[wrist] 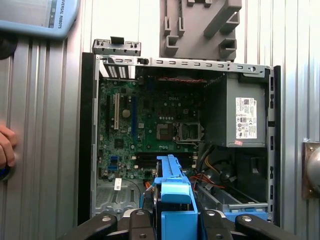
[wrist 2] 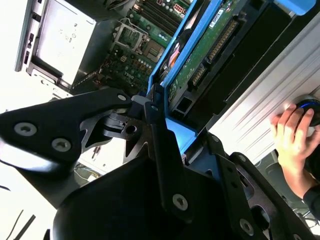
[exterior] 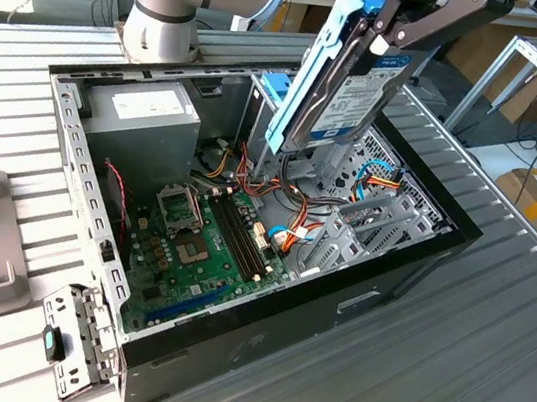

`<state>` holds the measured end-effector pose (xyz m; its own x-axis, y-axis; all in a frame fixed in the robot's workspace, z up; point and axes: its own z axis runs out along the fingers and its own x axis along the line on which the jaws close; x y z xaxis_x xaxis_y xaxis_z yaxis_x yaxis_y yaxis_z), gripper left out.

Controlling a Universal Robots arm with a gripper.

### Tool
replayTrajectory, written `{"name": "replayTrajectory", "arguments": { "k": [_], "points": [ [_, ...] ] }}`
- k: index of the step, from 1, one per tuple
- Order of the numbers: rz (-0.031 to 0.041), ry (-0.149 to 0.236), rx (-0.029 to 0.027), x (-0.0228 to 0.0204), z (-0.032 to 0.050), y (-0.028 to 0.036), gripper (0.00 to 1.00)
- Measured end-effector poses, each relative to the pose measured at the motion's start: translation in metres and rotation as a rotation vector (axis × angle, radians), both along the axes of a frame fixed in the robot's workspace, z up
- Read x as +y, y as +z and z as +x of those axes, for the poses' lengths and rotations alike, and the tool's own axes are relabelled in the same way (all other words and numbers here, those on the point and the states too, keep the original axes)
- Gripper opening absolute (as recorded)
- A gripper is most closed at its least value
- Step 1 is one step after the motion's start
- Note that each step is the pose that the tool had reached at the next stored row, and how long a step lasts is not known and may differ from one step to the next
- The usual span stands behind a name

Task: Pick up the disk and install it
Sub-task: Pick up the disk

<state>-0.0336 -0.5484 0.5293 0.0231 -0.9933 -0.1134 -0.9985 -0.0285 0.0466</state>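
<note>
My gripper (exterior: 392, 36) grips the disk (exterior: 350, 92), one finger closed on each side, the disk tilted on edge between them. It hangs over the open computer case (exterior: 378, 278), at one o'clock from the motherboard (exterior: 197, 241). The grey power supply (exterior: 145, 112) sits at eleven.

Claw (exterior: 389, 37) top cropped; disk (exterior: 353, 97) upper end seemingly covered.

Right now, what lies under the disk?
The gripper holds the disk above the open case: a metal cage and orange cables show beneath. The disk covers part of the cage.
</note>
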Motion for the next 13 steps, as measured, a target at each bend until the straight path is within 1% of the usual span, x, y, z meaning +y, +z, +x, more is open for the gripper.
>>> {"name": "replayTrajectory", "arguments": {
  "k": [6,13],
  "points": [
    [0.0,0.0,0.0,-0.0017,0.0001,-0.0038,0.37],
    [-0.0001,0.0,0.0,-0.0033,0.0001,-0.0066,0.37]
  ]
}}
